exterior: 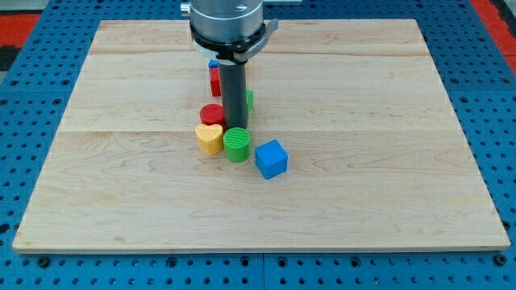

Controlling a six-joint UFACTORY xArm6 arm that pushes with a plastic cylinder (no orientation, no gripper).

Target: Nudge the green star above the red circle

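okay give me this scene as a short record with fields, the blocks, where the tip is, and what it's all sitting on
surface: wooden board on a blue pegboard
red circle: at the cluster's left, above the yellow heart
green star: mostly hidden behind the rod, shape unclear
green cylinder: right of the heart
blue cube: lower right, apart
red block: upright, a blue piece above it
my tip: between red circle and green star, just above the green cylinder
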